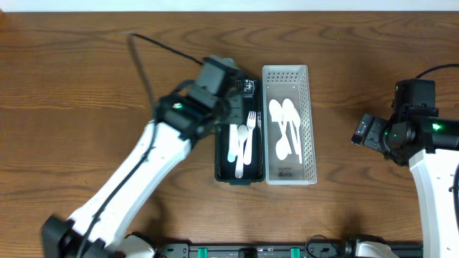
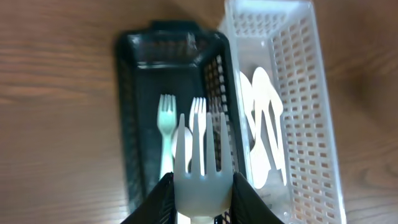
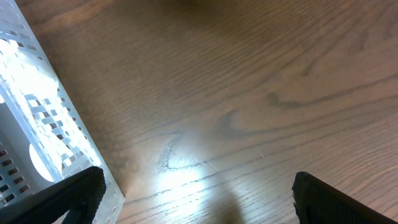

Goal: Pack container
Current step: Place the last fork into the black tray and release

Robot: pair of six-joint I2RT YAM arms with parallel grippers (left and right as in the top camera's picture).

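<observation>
Clamped in the left gripper [image 2: 202, 190], a white plastic fork [image 2: 198, 177] hangs over the black tray [image 2: 127, 124]. At the tray's three o'clock, the white basket [image 1: 310, 122] holds spoons [image 1: 285, 129]. Further towards three o'clock, the right gripper [image 3: 199, 193] gapes empty. Forks [image 2: 181, 115] lie sorted, and no loose cutlery shows elsewhere, so packing is probably nearly done.

Surface: a brown wooden bench [image 1: 72, 86] with dark grain is seen throughout | Light: a bright glare patch [image 3: 180, 165] is reflected on it | Far edge: a pale strip [image 1: 229, 4] is shown beyond.
</observation>
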